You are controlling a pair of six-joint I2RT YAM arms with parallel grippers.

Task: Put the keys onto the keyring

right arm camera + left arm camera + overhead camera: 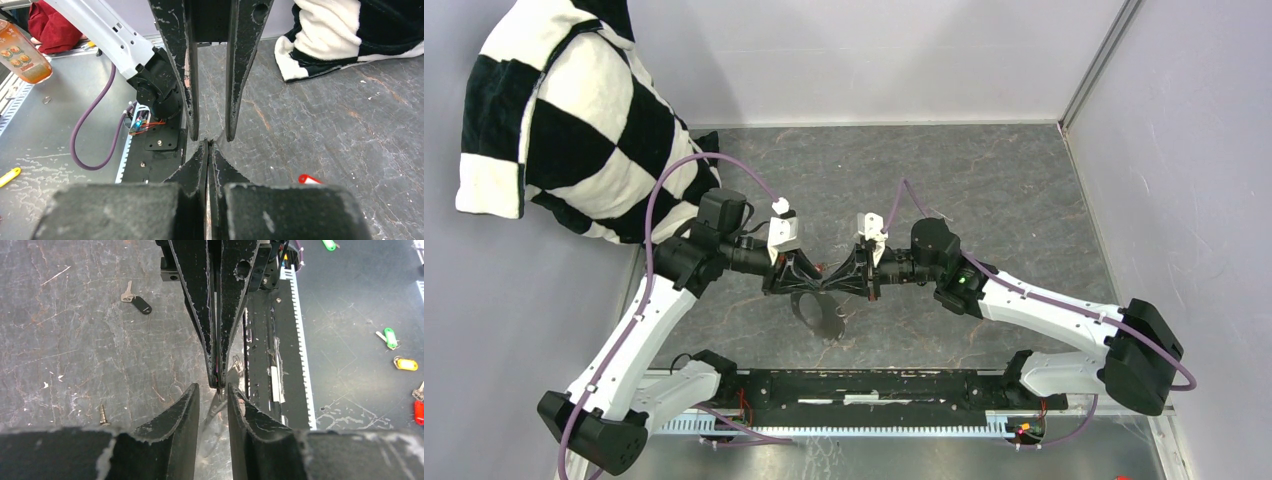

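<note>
The keyring (822, 322) hangs in the air below the spot where my two grippers meet tip to tip. My right gripper (846, 281) is shut on its top; a thin metal strip shows between the closed fingers (208, 150). My left gripper (820, 281) is open, its fingers (189, 405) on either side of the ring (216, 407), which I see edge-on. The black-headed key (137, 301) lies flat on the grey table, apart from both grippers. A red tag (309, 178) shows on the table beside my right gripper; its key blade is hidden.
A black-and-white checked cushion (564, 120) leans in the far left corner. A small screw (102, 413) lies on the table. The black base rail (874, 385) runs along the near edge. Coloured key tags (390, 337) lie on the floor beyond it.
</note>
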